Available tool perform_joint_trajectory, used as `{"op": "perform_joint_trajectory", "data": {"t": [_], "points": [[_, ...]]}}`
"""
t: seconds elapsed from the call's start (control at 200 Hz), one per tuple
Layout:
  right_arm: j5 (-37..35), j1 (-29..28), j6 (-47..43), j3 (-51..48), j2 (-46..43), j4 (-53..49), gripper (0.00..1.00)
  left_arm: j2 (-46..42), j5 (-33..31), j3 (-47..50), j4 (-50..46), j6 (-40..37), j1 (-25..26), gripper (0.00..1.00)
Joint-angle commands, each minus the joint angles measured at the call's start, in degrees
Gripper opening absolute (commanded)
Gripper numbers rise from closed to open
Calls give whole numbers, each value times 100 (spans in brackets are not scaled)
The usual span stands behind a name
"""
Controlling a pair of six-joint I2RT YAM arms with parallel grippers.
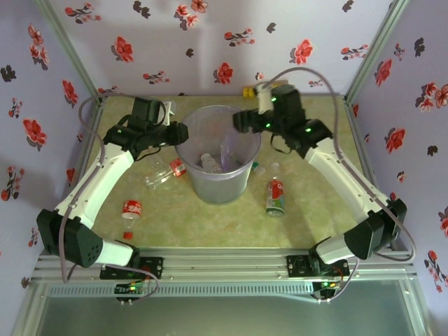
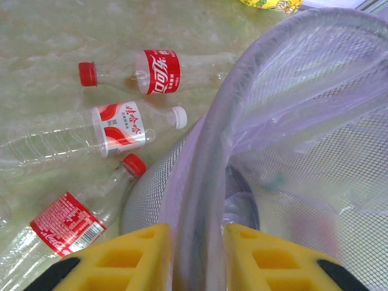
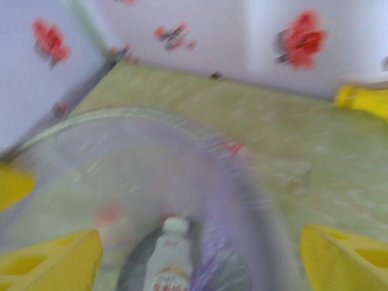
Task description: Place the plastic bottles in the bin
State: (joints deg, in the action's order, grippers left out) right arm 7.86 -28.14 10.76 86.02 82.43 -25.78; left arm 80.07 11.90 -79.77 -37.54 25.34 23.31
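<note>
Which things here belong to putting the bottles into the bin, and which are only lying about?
Job: bin; clear bottle on its right; clear bottles on its left; bottle already inside; yellow bottle at the back wall.
Lying about: small red piece, perhaps a cap; small pale bit beside the bin, too small to name.

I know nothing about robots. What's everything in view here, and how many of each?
table: one, pale green, under everything.
bin: one, translucent greyish-lilac, middle of the table.
bottles left of the bin: four, clear, red labels, lying on the table.
bottle right of the bin: one, clear, red label, lying on the table.
yellow bottle: one, yellow, by the far wall.
bottle in the bin: at least one, white cap.
left gripper: one, yellow fingers, clamped on the bin's rim.
right gripper: one, yellow fingers, open above the bin.
</note>
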Motion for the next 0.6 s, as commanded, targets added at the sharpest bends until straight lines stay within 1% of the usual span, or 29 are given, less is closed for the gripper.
{"op": "perform_joint_trajectory", "data": {"t": [0.0,0.125,0.24,0.36,0.385,0.47,0.59], "points": [[-246,565,553,35,125,391,86,74,-74,-105,-39,-91,20,29],[43,1277,946,99,707,931,86,79,-74,-84,-18,-73,17,29],[-23,1689,1101,525,1610,1340,86,77,-73,-57,42,-22,16,29],[-182,1995,1239,1570,2944,1334,86,87,-83,-48,88,42,16,29],[-228,2016,1248,1785,3146,1302,86,96,-88,-43,101,56,24,28],[-449,2104,1229,2836,4228,987,86,109,-91,-22,154,110,20,28],[-610,2119,1191,4193,5342,642,86,131,-135,-3,182,125,19,28]]}}
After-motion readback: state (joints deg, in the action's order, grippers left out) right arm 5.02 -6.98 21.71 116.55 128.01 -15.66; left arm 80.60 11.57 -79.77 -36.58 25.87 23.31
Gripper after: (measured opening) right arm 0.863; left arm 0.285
